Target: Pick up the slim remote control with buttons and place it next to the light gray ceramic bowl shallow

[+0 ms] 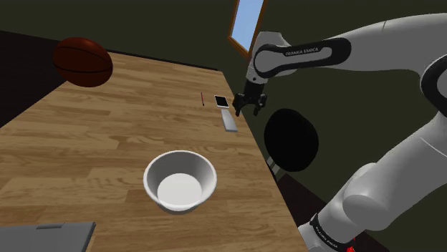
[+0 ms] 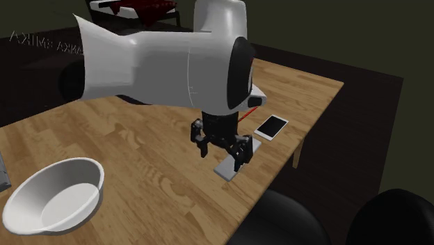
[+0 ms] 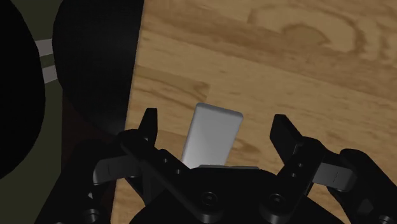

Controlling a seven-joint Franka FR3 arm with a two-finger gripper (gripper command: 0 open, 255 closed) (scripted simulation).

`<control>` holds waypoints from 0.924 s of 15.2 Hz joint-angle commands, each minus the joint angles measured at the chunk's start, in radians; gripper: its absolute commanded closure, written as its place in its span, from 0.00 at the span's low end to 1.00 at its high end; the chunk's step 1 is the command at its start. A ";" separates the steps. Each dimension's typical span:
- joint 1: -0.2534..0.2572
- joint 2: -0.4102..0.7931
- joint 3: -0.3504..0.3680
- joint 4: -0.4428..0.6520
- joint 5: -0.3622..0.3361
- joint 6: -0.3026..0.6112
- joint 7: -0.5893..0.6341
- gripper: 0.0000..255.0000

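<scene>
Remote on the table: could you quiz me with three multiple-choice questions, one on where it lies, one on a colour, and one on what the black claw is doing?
1. Where does the remote lie?
A. on the floor
B. on the table, near its edge
C. on a shelf

2. What colour is the bowl?
A. white
B. green
C. red

3. The gripper is:
A. shut on the remote
B. shut on nothing
C. open, above the remote

Answers:
1 B: it rests flat on the wood by the table's edge.
2 A: the bowl is drawn plain white.
3 C: in the wrist view the fingers stand apart with the remote between them, untouched.
</scene>
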 commanded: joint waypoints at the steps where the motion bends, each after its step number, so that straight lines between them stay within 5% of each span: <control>1: -0.008 0.075 -0.008 0.046 0.003 0.035 0.015 0.00; 12: -0.049 0.469 -0.043 0.382 0.041 0.121 0.089 0.00; 14: -0.049 0.480 -0.043 0.370 0.042 0.145 0.089 0.00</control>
